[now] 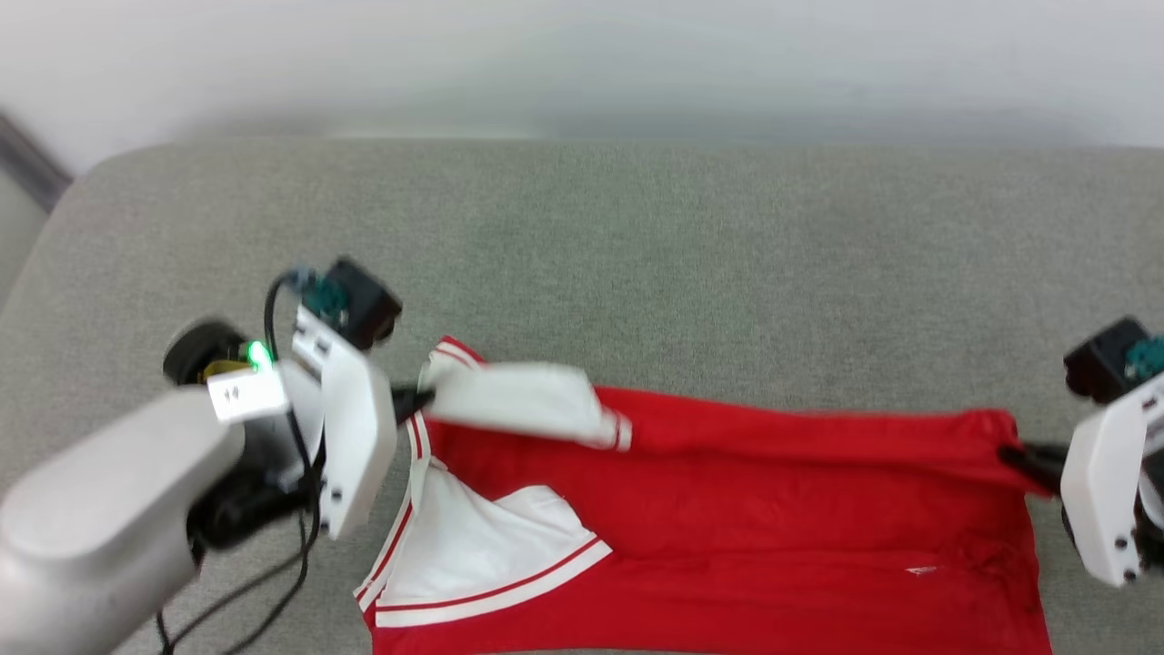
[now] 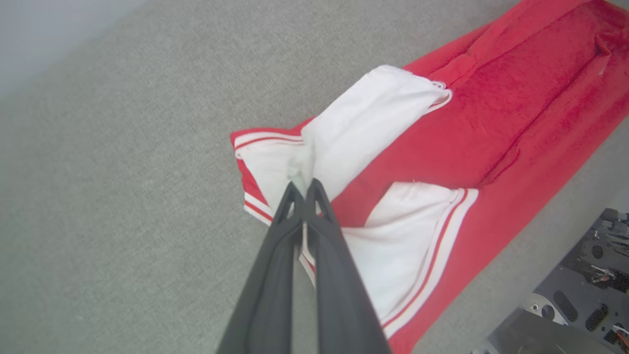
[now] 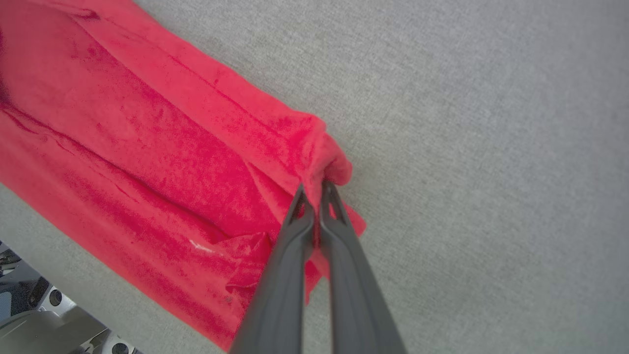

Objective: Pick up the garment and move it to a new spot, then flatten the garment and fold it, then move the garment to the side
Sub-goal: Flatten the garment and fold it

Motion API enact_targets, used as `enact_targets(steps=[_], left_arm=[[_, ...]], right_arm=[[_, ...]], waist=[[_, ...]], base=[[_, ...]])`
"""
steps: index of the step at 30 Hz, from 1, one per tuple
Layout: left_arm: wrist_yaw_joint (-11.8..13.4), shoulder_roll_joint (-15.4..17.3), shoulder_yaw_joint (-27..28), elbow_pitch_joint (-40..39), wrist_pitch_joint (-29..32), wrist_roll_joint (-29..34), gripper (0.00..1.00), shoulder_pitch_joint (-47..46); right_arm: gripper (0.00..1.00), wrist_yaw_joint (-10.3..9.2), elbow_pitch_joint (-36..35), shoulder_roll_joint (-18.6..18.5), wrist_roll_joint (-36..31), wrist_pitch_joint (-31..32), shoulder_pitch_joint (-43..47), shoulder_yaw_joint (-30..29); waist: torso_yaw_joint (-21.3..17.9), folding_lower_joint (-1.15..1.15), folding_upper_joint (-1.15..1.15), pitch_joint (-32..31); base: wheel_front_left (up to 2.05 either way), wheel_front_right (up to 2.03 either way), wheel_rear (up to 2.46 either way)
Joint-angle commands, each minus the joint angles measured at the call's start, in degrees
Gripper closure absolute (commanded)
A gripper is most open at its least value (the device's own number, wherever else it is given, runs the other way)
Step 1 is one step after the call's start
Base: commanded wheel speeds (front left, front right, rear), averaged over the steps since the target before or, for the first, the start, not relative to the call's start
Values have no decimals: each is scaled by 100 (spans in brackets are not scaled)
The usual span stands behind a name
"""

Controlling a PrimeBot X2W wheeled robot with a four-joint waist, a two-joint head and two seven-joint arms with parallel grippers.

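The garment (image 1: 746, 509), a red T-shirt with white striped sleeves, lies stretched sideways across the grey cushion. My left gripper (image 1: 420, 400) is shut on the garment at its white sleeve edge, left end; in the left wrist view the gripper (image 2: 304, 186) pinches a bunch of white fabric (image 2: 300, 164). My right gripper (image 1: 1017, 455) is shut on the garment's red hem corner at the right end. In the right wrist view that gripper (image 3: 315, 189) bites a lifted fold of red cloth (image 3: 324, 157). A second white sleeve (image 1: 482, 546) lies folded over the red body.
The grey fabric cushion (image 1: 637, 246) stretches wide behind the garment, ending at a pale wall. A dark strip (image 1: 27, 164) runs at the far left. Robot base metalwork (image 2: 580, 290) shows beyond the cushion's near edge, base metalwork (image 3: 29, 314) again in the right wrist view.
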Motion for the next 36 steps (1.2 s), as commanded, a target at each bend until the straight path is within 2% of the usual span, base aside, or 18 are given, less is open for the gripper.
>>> enact_targets(steps=[1, 9, 17, 18, 19, 23, 31, 36], left_arm=[[68, 82, -65, -101, -48, -16, 100, 217], [420, 437, -303, -473, -329, -279, 100, 1296], [479, 252, -420, -28, -578, -322, 100, 1816], [501, 216, -399, 24, -647, -335, 66, 1853], [501, 203, -385, 50, -735, -304, 0, 1871], [752, 236, -184, -2, -1360, -107, 0, 1913], [1797, 177, 364, -234, -2941, 270, 0, 2240], [2418, 16, 730, -201, -3705, 465, 0, 2487]], right_arm=[[100, -4, -33, -56, 28, -75, 200, -9], [100, -4, 28, 18, 62, -343, 1147, -162], [100, -4, 442, 437, -77, -416, 1438, -95], [55, -4, 482, 496, -71, -463, 1450, -110], [0, -4, 487, 529, -76, -523, 1453, -130], [0, -4, 265, 405, -143, -825, 1433, -296], [0, -4, -372, 66, -32, -1172, 1721, -1204], [0, -4, -214, 147, 183, -1066, 2026, -1916]], waist=[[23, 1, 0, -137], [-6, 1, 0, -172], [-58, 1, 0, -27], [-58, 1, 0, -31], [-59, 1, 0, -45], [-73, 1, 0, -175], [-53, 1, 0, -382], [-18, 1, 0, -384]], base=[[0, 0, 0], [0, 0, 0], [0, 0, 0], [0, 0, 0], [0, 0, 0], [0, 0, 0], [0, 0, 0], [0, 0, 0]])
